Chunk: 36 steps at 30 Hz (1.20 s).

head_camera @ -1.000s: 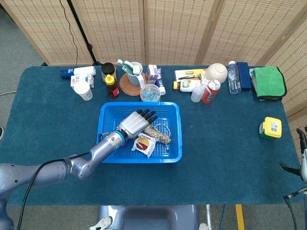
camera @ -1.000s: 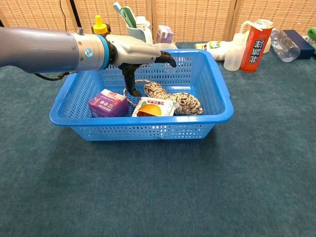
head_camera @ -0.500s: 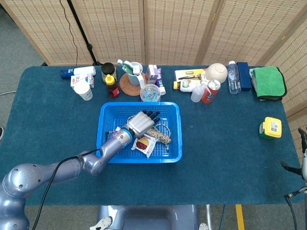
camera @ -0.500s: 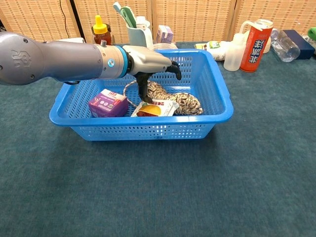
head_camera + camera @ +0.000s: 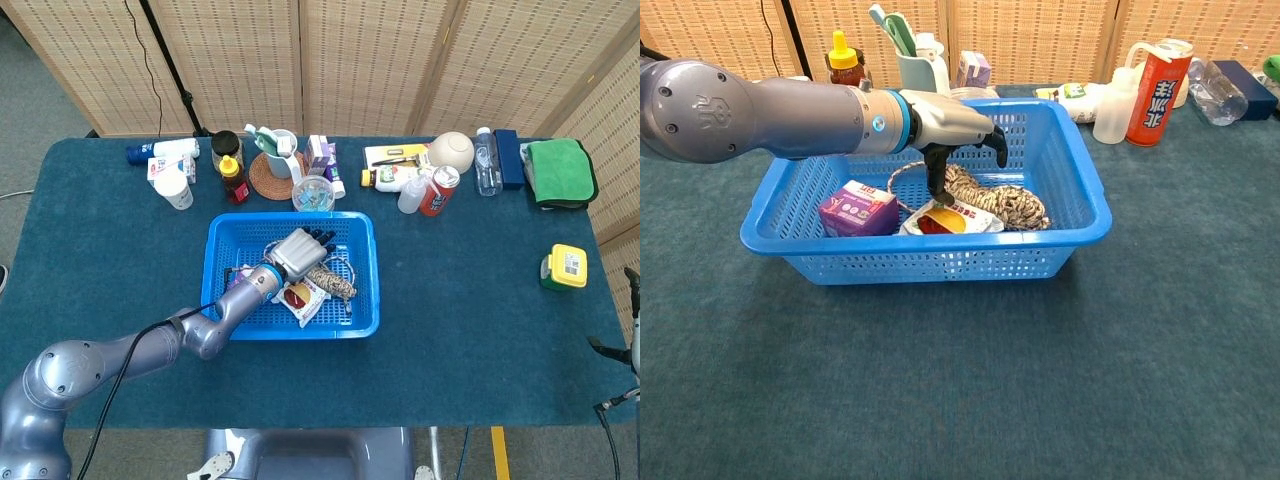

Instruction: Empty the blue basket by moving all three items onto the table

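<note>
The left hand [image 5: 958, 133] hangs inside the blue basket [image 5: 1087, 205], fingers apart, its thumb reaching down to the snack packet [image 5: 952, 217]; whether it touches is unclear. All 3 items sit inside: packet, rope coil [image 5: 1002, 200], purple carton [image 5: 858, 209]. The flat packet could slide away or snag the rope beside it.
</note>
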### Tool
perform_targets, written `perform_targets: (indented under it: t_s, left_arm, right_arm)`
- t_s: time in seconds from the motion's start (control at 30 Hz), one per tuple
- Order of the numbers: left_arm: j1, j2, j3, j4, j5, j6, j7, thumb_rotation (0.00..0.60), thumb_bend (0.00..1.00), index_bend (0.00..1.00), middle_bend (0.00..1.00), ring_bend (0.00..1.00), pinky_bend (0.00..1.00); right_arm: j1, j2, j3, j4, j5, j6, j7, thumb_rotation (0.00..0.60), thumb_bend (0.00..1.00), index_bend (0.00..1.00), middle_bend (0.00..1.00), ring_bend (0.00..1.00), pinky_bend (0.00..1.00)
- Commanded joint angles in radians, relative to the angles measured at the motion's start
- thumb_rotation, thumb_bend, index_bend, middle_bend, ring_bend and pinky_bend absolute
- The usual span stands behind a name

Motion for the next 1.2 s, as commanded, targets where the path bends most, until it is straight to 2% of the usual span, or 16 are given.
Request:
perform_targets:
  t_s: [0.03, 0.27, 0.37, 0.5, 0.57, 0.7, 0.93, 1.2]
  left_arm:
    - [-0.003, -0.010, 0.007, 0.010, -0.005, -0.006, 0.000, 0.600, 0.26, 0.20, 0.08, 0.15, 0.24]
    - [-0.014, -0.021, 0.018, 0.017, -0.022, -0.010, 0.006, 0.600, 0.27, 0.27, 0.10, 0.17, 0.35]
    - [-0.014, -0.020, 0.020, 0.013, -0.023, 0.002, 0.009, 0.600, 0.28, 0.34, 0.20, 0.25, 0.43]
    - [-0.014, -0.021, 0.023, 0.010, -0.024, 0.010, 0.012, 0.600, 0.30, 0.54, 0.39, 0.40, 0.51]
    - [-0.012, -0.025, 0.024, 0.011, -0.024, 0.021, 0.016, 0.600, 0.32, 0.61, 0.45, 0.44, 0.54]
    - [-0.010, -0.028, 0.029, 0.004, -0.031, 0.039, 0.030, 0.600, 0.37, 0.68, 0.50, 0.48, 0.58]
    - [0.012, 0.028, -0.001, -0.098, -0.006, 0.113, 0.007, 0.600, 0.39, 0.70, 0.52, 0.50, 0.59]
    - [0.057, 0.155, -0.033, -0.266, 0.053, 0.184, -0.047, 0.600, 0.39, 0.71, 0.52, 0.50, 0.59]
  right_arm:
    - [0.000, 0.000, 0.000, -0.001, 0.000, 0.001, -0.002, 0.600, 0.00, 0.00, 0.00, 0.00, 0.00]
    - [-0.001, 0.002, 0.001, -0.004, 0.001, 0.003, 0.000, 0.600, 0.00, 0.00, 0.00, 0.00, 0.00]
    - [-0.001, 0.003, 0.000, -0.005, 0.000, 0.002, 0.003, 0.600, 0.00, 0.00, 0.00, 0.00, 0.00]
    - [-0.001, 0.004, 0.000, -0.005, -0.003, 0.002, 0.006, 0.600, 0.00, 0.00, 0.00, 0.00, 0.00]
    - [-0.002, 0.005, -0.001, -0.006, -0.004, 0.002, 0.008, 0.600, 0.00, 0.00, 0.00, 0.00, 0.00]
    - [-0.003, 0.007, -0.001, -0.008, -0.006, 0.004, 0.013, 0.600, 0.00, 0.00, 0.00, 0.00, 0.00]
    - [-0.005, 0.009, -0.003, -0.013, -0.014, 0.010, 0.016, 0.600, 0.00, 0.00, 0.00, 0.00, 0.00]
    - [-0.010, 0.014, -0.006, -0.024, -0.027, 0.022, 0.020, 0.600, 0.00, 0.00, 0.00, 0.00, 0.00]
